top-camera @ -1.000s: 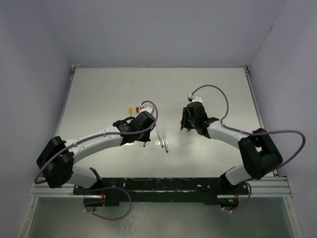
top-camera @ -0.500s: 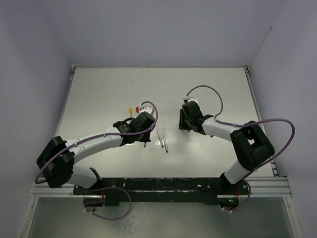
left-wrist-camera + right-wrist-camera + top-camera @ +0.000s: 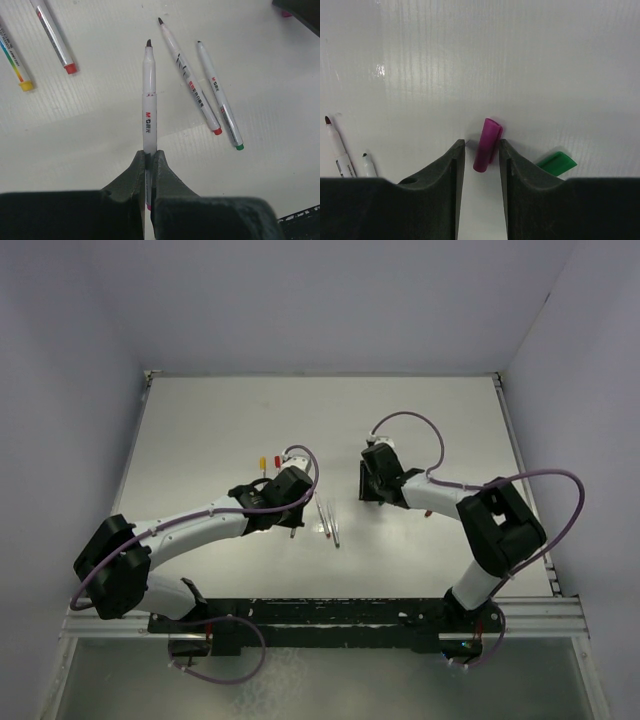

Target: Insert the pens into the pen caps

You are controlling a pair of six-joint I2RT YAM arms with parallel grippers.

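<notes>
Seen from overhead, both arms reach in over the white table. The left gripper sits left of centre and the right gripper right of centre, with a loose pair of pens lying side by side between them. At this height neither set of jaws can be read, nor what they hold. The left wrist view shows its jaws pressed tight on the rear end of a held pen, which points straight ahead above the table with its dark tip uncapped. To the right of it lie a red-ended pen and a green-ended pen, close together and both uncapped. At upper left lie a second red-ended pen and a yellow-ended pen. The right wrist view shows its jaws partly apart, one on each side of a purple cap lying tilted on the table. The cap's far end is against the right-hand finger and there is a clear gap on the other side, so the cap is not gripped. A green cap lies just outside that same finger.
</notes>
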